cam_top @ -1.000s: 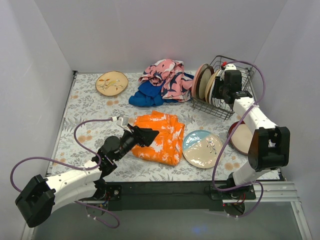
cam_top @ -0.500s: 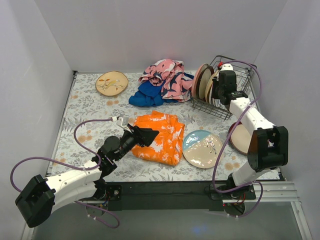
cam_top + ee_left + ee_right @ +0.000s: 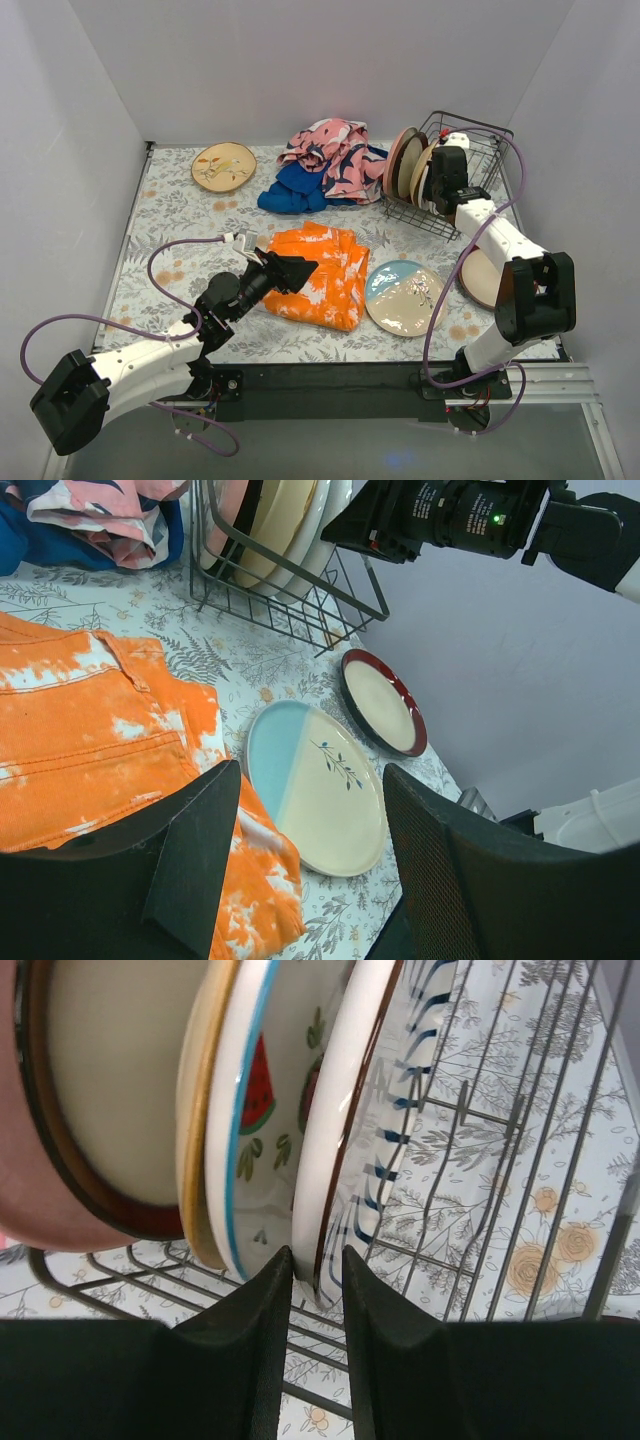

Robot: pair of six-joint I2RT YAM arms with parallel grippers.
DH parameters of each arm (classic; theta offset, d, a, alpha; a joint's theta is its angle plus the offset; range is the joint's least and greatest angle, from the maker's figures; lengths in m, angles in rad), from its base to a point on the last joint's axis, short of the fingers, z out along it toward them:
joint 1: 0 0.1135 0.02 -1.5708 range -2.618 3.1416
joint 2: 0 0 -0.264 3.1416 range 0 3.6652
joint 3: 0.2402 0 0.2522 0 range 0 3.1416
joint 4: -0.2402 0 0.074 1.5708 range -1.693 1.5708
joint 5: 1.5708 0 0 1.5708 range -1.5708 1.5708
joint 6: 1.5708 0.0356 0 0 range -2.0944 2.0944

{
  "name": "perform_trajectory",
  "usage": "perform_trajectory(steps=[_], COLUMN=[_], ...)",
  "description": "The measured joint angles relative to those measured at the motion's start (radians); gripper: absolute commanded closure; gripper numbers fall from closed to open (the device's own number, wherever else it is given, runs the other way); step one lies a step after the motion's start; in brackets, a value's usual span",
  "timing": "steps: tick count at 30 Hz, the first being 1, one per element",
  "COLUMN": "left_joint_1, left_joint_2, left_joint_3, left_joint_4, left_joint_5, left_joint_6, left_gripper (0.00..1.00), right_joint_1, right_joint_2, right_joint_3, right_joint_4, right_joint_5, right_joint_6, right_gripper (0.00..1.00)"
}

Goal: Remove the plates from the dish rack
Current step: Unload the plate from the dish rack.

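striped plate (image 3: 340, 1130): stood on edge in the dish rack (image 3: 520, 1160), as the rightmost of the five plates seen by the right wrist camera. Its lower rim is set in the gap between the fingertips of the right gripper (image 3: 318, 1265).
right gripper: the fingers are held a narrow gap apart, one on each side of that rim. Whether the rim is actually pinched cannot be told.
other racked plates: a watermelon plate (image 3: 270, 1110) is packed just beside the striped plate. Next come a tan plate (image 3: 195, 1110), seen edge-on, a brown-rimmed plate with a cream face, and a pink plate. All are upright and slightly leaned.
dish rack: placed at the far right of the table (image 3: 170, 230).
plates on the table: a blue-cream plate (image 3: 405, 297) is laid flat near the front of the rack, with a red-rimmed plate (image 3: 383, 702) flat just beside it. A tan leafy plate (image 3: 224, 166) is laid at the far left, well apart.
left gripper (image 3: 310, 775): the fingers are spread wide apart and hung over the orange cloth (image 3: 325, 275), well apart from the rack.
cloths: a pink cloth (image 3: 330, 150) is heaped on a blue cloth (image 3: 295, 190), just left of the rack.
hidden or cut off: from above, the striped plate is covered by the right wrist, and the red-rimmed plate is half hidden behind the right forearm. In the right wrist view the tops of the racked plates are cut off.
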Motion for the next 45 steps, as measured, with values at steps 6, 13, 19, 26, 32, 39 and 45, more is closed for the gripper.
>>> perform_trajectory(steps=[6, 13, 19, 26, 32, 39, 45], left_joint_1=[0.0, 0.0, 0.0, 0.0, 0.0, 0.0, 0.0], left_joint_2=[-0.003, -0.004, -0.004, -0.004, -0.004, -0.004, -0.003], left_joint_3=[0.0, 0.0, 0.0, 0.0, 0.0, 0.0, 0.0], left_joint_4=[0.0, 0.0, 0.0, 0.0, 0.0, 0.0, 0.0], left_joint_5=[0.0, 0.0, 0.0, 0.0, 0.0, 0.0, 0.0], left_joint_6=[0.0, 0.0, 0.0, 0.0, 0.0, 0.0, 0.0], left_gripper=[0.43, 0.43, 0.43, 0.43, 0.43, 0.43, 0.43], right_joint_1=[-0.005, -0.01, -0.011, -0.011, -0.015, -0.023, -0.019], right_joint_2=[0.0, 0.014, 0.063, 0.067, 0.065, 0.059, 0.015], right_joint_3=[-0.012, -0.008, 0.012, -0.018, -0.083, -0.119, -0.166], right_joint_4=[-0.003, -0.004, -0.002, 0.056, 0.146, 0.215, 0.251], right_joint_5=[0.067, 0.109, 0.128, 0.15, 0.153, 0.121, 0.097], right_joint_6=[0.023, 0.039, 0.07, 0.128, 0.143, 0.138, 0.113], right_gripper=[0.69, 0.68, 0.67, 0.67, 0.68, 0.97, 0.99])
